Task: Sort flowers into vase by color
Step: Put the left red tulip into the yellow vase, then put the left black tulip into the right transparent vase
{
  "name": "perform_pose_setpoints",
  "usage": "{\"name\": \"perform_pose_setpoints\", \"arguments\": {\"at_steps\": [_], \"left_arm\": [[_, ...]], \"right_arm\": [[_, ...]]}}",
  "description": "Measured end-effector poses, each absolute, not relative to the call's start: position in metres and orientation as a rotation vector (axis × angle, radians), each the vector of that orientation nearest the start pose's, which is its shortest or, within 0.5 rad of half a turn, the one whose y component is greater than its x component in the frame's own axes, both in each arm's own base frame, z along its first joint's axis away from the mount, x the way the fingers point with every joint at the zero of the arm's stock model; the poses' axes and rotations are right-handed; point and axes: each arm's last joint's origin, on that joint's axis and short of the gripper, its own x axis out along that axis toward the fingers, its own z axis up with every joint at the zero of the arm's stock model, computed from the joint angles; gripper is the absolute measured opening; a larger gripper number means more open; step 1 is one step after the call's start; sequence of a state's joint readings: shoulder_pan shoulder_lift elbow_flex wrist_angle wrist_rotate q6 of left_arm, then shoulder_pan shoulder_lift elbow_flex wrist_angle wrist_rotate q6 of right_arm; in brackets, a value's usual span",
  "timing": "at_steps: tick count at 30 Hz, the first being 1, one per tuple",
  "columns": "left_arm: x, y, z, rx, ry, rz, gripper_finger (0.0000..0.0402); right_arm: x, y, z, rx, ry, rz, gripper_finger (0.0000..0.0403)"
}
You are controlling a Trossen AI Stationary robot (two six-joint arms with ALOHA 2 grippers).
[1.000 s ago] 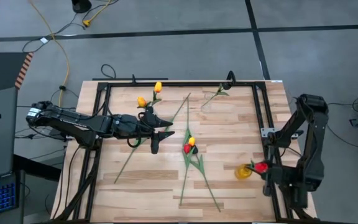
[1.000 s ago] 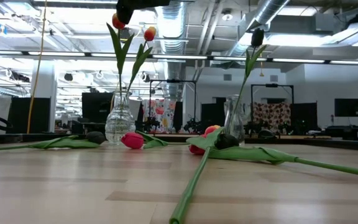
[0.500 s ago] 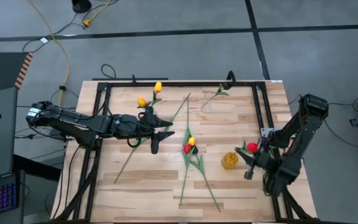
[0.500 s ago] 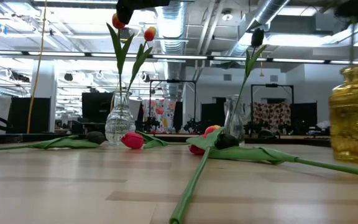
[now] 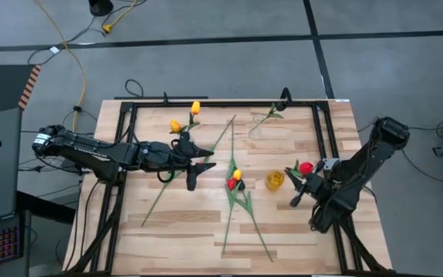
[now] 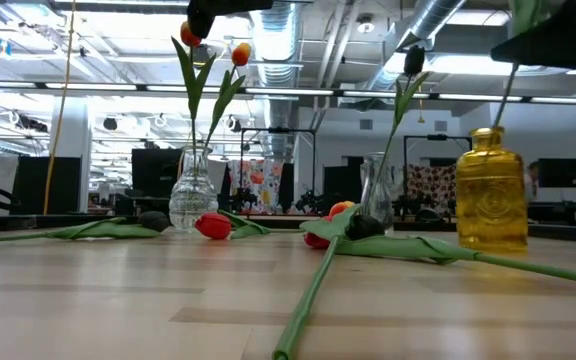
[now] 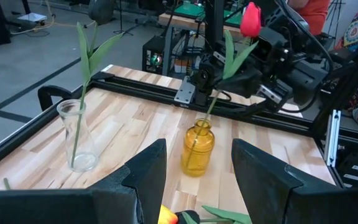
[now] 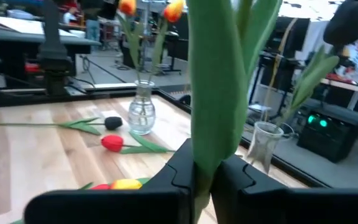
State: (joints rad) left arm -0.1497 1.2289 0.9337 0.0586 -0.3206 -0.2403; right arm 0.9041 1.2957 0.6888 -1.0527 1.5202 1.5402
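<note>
Right end effector grips red tulip, stem apparently in yellow vase; release only once vase stands steady. Left end effector open.

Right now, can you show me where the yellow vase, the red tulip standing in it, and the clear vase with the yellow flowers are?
yellow vase (image 6: 490, 195), low view, on its belly.
red tulip (image 7: 250, 19), left wrist view, on its bud.
clear vase (image 6: 192, 198), low view, on its round belly.
</note>
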Motion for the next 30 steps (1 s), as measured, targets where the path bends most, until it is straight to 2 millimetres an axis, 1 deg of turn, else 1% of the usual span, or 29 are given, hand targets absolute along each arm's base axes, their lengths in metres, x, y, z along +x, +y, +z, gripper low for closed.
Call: {"name": "perform_pose_setpoints", "arguments": {"at_steps": [4,10,14,18,22,30], "left_arm": [[0.274,-0.032,0.316,-0.183,0.209,0.197,0.0169],[0.274,-0.032,0.316,-0.183,0.209,0.197,0.0169],[0.274,-0.032,0.316,-0.182,0.209,0.197,0.0169],[0.274,-0.032,0.316,-0.182,0.209,0.197,0.0169],[0.274,-0.032,0.316,-0.183,0.209,0.197,0.0169],[0.274,-0.032,0.315,-0.181,0.216,0.198,0.0169]], "right_arm": [[0.137,0.119,0.197,-0.072,0.113,-0.696,0.0087],[0.141,0.113,0.195,-0.039,0.195,-0.737,0.0137],[0.147,0.114,0.203,-0.068,0.225,-0.750,0.0159],[0.156,0.116,0.214,-0.088,0.347,-0.743,0.0169],[0.165,0.118,0.224,-0.045,0.493,-0.720,0.0181],[0.177,0.119,0.240,0.030,0.722,-0.632,0.0222]]}}
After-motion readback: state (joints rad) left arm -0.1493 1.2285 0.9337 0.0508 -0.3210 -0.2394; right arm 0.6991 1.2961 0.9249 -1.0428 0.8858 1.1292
